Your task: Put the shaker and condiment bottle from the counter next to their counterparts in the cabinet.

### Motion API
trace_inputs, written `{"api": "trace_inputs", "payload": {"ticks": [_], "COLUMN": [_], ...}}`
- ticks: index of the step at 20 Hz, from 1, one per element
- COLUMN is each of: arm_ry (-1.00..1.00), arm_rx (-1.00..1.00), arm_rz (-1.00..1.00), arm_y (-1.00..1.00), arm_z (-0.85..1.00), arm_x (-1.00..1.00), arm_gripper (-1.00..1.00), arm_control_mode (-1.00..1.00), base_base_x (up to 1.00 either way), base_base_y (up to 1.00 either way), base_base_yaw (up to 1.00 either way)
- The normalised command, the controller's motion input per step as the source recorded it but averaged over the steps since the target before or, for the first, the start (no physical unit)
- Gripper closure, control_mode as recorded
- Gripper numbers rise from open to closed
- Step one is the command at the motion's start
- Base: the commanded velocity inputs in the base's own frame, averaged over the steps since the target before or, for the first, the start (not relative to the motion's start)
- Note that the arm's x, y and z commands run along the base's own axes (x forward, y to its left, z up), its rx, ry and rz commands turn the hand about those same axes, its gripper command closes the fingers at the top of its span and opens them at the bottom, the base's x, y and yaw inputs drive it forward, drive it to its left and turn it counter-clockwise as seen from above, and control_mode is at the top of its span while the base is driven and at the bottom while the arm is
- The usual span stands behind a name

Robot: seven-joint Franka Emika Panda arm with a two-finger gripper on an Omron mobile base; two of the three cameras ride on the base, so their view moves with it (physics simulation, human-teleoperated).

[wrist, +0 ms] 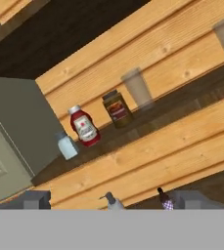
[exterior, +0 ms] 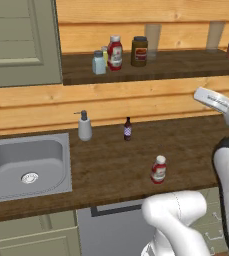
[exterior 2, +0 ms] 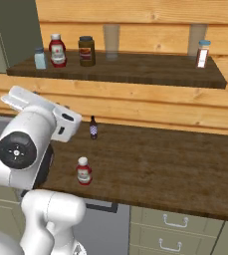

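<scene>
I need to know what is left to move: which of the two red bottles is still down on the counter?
The red bottle standing alone near the counter's front edge. Its twin is on the cabinet shelf, beside the pale-blue shaker and brown jar.

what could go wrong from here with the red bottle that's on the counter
1. The condiment bottle stands near the counter's front edge; a clumsy approach with the open tool could knock it over or off.
2. On the cabinet shelf, the shaker, red bottle and brown jar crowd together, so placing alongside may topple one.
3. The purple-labelled bottle sits behind and could get bumped.
</scene>
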Motion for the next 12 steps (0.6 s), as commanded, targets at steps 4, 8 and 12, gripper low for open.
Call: {"api": "trace_inputs", "payload": {"ticks": [4,8,12], "arm_ry": [-0.05,0.0,0.0], "arm_rx": [-0.04,-0.01,-0.04], "arm_rz": [0.27,0.41,0.37], "arm_y": [-0.34,-0.2,-0.02], "arm_z": [-0.02,-0.14,-0.69], "arm_x": [-0.32,-0.09,-0.06], "arm_gripper": [-1.0,-1.0,-1.0], "arm_control_mode": [-1.0,-1.0,-1.0], "base_base_x": [0.0,0.0,0.0], "base_base_y": [0.0,0.0,0.0], "base_base_yaw": [0.0,0.0,0.0]}}
